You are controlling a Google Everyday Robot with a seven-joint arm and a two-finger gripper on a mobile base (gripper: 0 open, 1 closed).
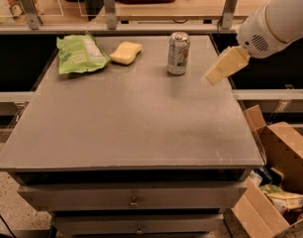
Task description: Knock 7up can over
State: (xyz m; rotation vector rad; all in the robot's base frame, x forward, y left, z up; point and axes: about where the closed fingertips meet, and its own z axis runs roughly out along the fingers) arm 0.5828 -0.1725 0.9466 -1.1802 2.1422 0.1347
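The can (178,53) stood upright near the back of the table (131,133), right of centre. It was apart from the sponge (125,52) and the bag (79,54) to its left. The gripper (216,73) hung to the can's right, over the table's right edge at roughly the can's height, and slanted down toward it. It held nothing; whether it was wide or narrow could not be told.

That placing suited a sideways push. With the arm reaching in from the right, a leftward sweep would likely meet the can's wall and tip it.

Only bare tabletop lay between gripper and can. A clear gap left of the can, before the sponge, gave it room to fall, and the front of the table was wide and bare. The back edge lay close behind the can, so a push angled backward risked rolling it off. A box (280,148) sat on the floor below the arm.
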